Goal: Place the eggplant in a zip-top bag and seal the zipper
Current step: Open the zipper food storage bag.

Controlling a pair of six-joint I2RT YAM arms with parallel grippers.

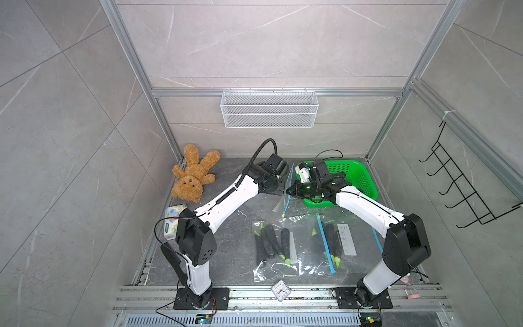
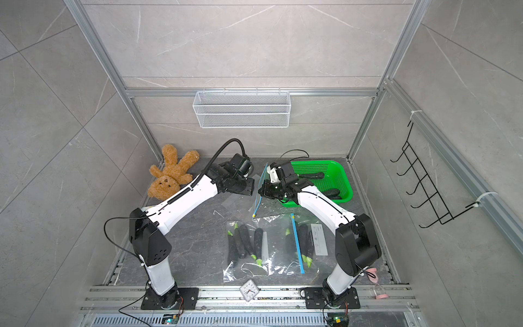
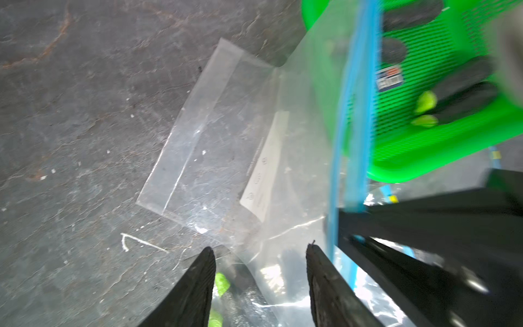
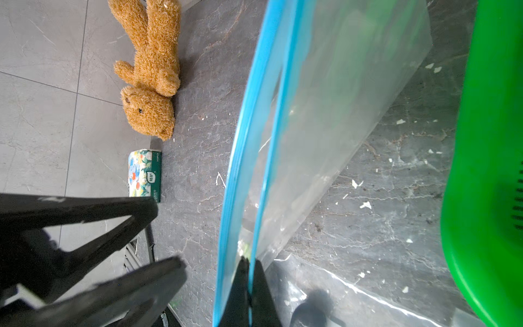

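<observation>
A clear zip-top bag [image 1: 278, 198] with a blue zipper [image 4: 254, 141] hangs upright between my arms, its lower part resting on the table. My right gripper [image 4: 247, 260] is shut on one blue zipper lip; the other lip stands slightly apart from it. My left gripper [image 3: 260, 247] is open just beside the bag, with only plastic seen past its fingers. It also shows in the right wrist view as the left gripper [image 4: 169, 236], clear of the zipper. Dark eggplants [image 1: 336, 175] with green stems lie in the green basket [image 1: 365, 181]. The held bag [image 3: 226, 141] looks empty.
Two other clear bags holding eggplants [image 1: 271, 240] lie flat at the table's front middle. A brown plush bear [image 1: 192, 175] and a tissue pack [image 1: 172, 220] sit at the left. A small clock [image 1: 281, 290] rests on the front rail. A wire basket [image 1: 268, 109] hangs on the back wall.
</observation>
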